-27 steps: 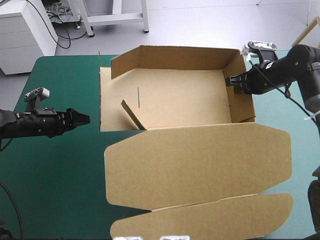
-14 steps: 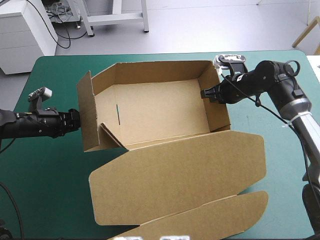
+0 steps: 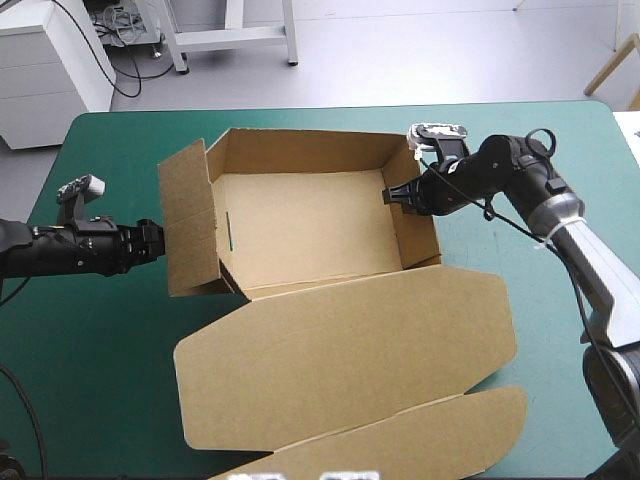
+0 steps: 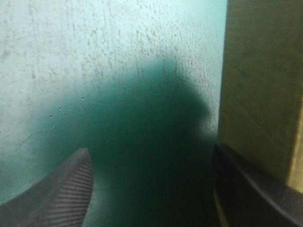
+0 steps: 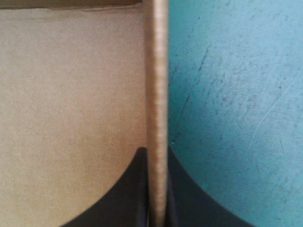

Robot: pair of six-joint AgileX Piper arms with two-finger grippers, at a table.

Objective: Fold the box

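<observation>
Brown box (image 3: 310, 225); teal-green cover (image 3: 100, 340)

High view: bright, even light from overhead, no glare on the teal-green covered surface (image 3: 100, 340). Shadows are soft. There is a faint dark band along the flat lid's edge of the brown cardboard box (image 3: 310, 225), and its left wall reads darker than its floor. Left wrist view: a big dark shadow lies on the surface right ahead of the left end effector (image 4: 149, 158), between its spread black fingers (image 4: 66, 189). Past the shadow the surface is lit very pale. The board beside it is dim. Right wrist view: flat, even light, darkening only near the right end effector (image 5: 156, 158), which pinches the wall's edge.
</observation>
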